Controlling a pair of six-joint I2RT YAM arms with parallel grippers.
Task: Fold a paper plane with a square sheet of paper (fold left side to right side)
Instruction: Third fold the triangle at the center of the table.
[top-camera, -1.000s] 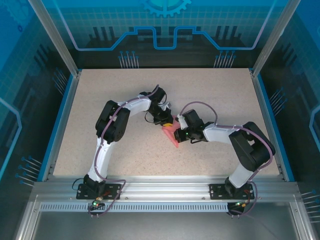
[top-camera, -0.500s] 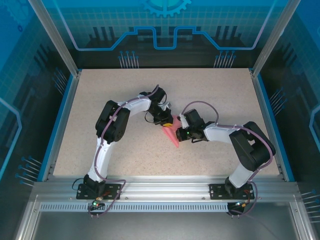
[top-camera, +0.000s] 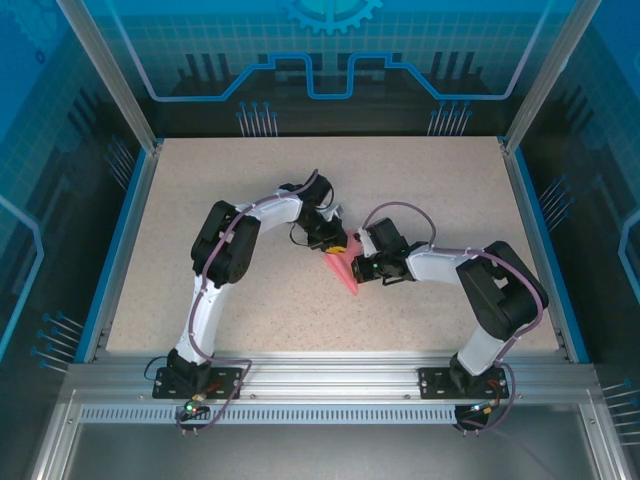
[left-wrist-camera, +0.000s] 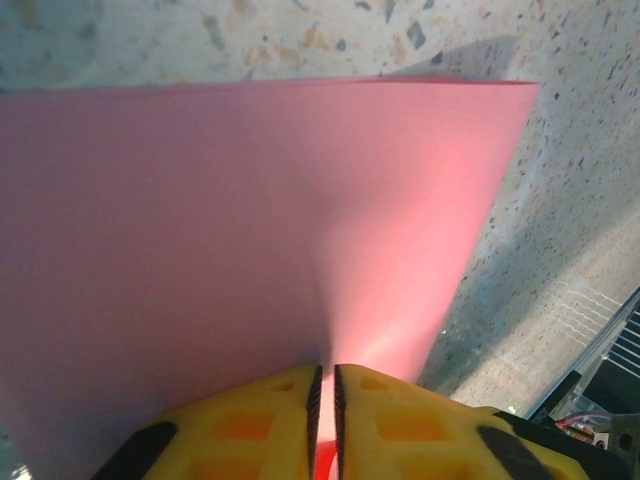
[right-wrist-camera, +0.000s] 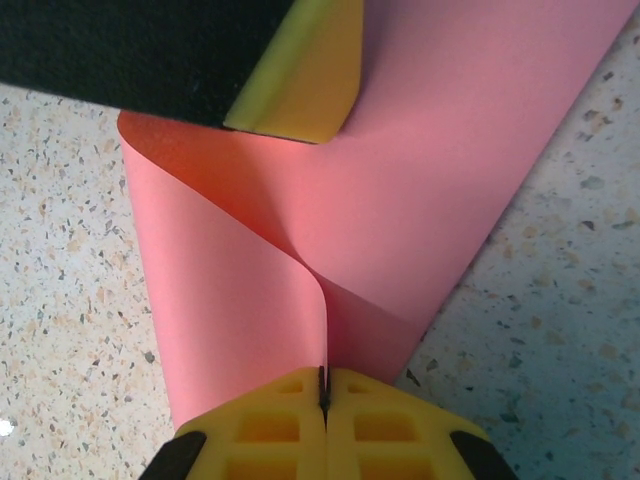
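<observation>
Top external: left claw (top-camera: 338, 245) slightly open, right claw (top-camera: 353, 263) pinches paper (top-camera: 346, 277), tip pointing near-right.

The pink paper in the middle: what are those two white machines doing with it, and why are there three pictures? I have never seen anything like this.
The white machines are two robot arms, the left arm and the right arm, bolted at the near edge of a speckled table. The wide picture looks down from above and behind them. The two close-ups come from small cameras on the wrists, so each shows its own yellow fingers at the bottom. Between the arms is a pink sheet of paper, curled over on itself and not creased flat. The left gripper is slightly open at the paper, and the right gripper pinches it between closed fingers.
</observation>
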